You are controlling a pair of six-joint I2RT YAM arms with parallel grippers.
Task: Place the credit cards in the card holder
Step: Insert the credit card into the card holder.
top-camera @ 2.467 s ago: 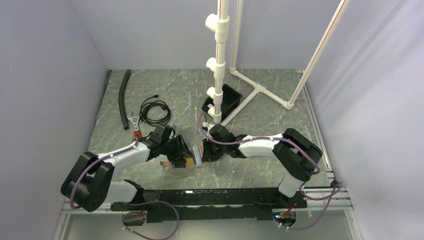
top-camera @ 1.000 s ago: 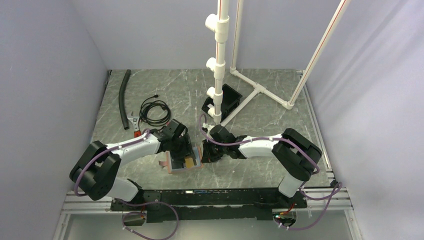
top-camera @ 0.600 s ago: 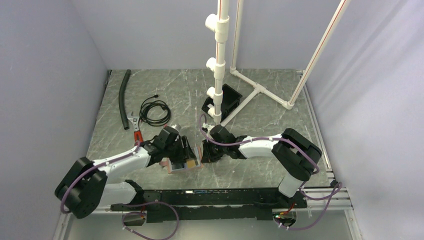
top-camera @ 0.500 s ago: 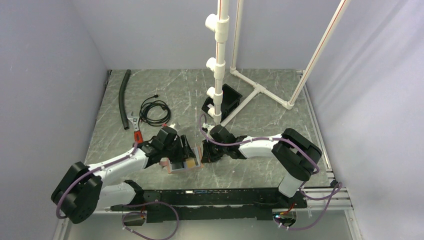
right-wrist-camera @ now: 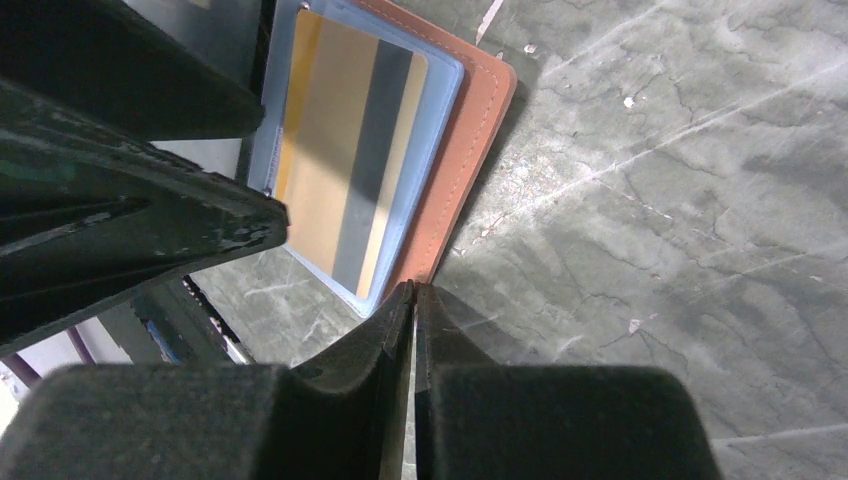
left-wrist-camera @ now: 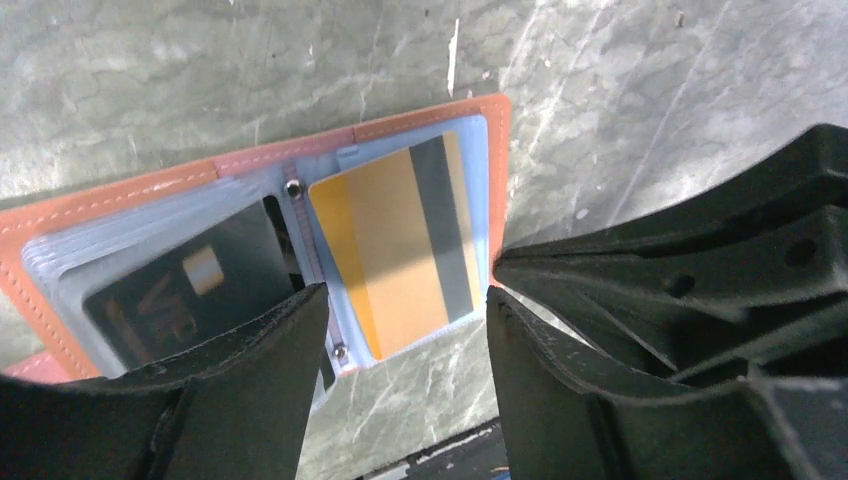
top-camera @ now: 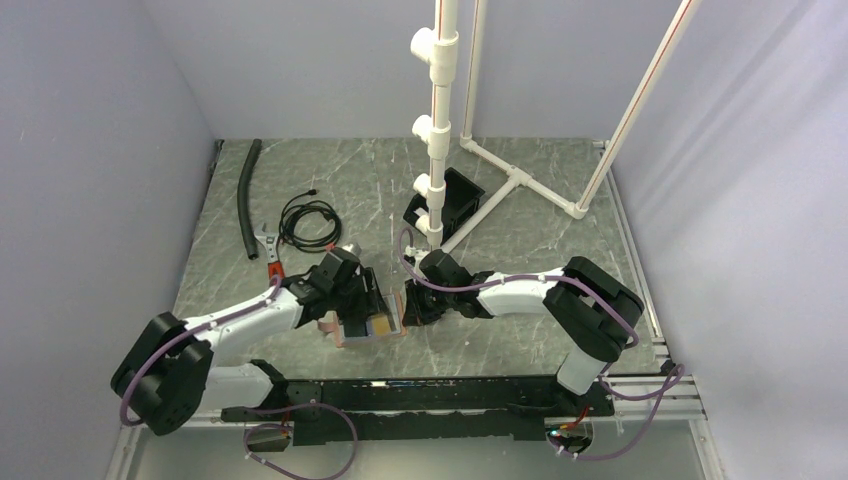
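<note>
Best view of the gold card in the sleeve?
Left wrist: the gold card shows nearly whole, dark stripe included. Right wrist sees it too, one corner behind a black finger. Top external: only a tiny gold patch.

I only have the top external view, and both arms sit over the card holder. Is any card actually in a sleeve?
Observer: Yes. The left wrist view shows a gold card with a dark stripe inside a clear sleeve of the open card holder.
Operator: Any other card in there?
Observer: A black card lettered VIP shows in the sleeves of the other panel, partly hidden.
Operator: What are the right fingers doing?
Observer: The right fingers are shut, with their tips at the holder's leather edge beside the gold card. I cannot tell whether they pinch that edge.
</note>
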